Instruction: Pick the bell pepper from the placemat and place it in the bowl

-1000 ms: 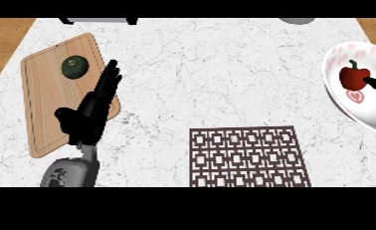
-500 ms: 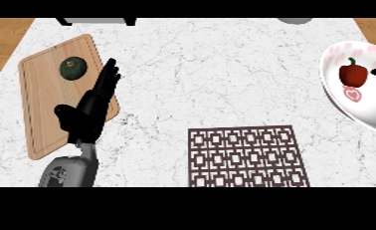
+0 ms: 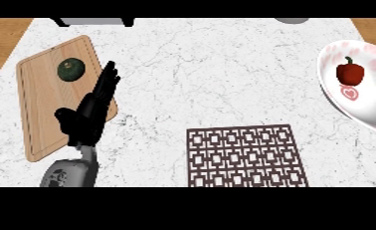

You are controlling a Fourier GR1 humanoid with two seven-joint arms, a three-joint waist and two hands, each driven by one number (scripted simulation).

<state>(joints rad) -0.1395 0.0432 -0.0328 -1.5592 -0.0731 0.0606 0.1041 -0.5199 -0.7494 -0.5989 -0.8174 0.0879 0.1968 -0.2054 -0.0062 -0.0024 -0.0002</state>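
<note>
The red bell pepper (image 3: 349,72) lies in the white bowl (image 3: 332,93) at the frame's right edge — well apart from the placemat (image 3: 245,156) at lower centre. The left hand (image 3: 88,115) rests at left, fingers straight and together, over the cutting board (image 3: 43,108) — far from the pepper.

Bare counter (image 3: 220,69) spans the middle — placemat (image 3: 246,155) near, cutting board (image 3: 44,99) left, bowl (image 3: 345,99) right.
</note>
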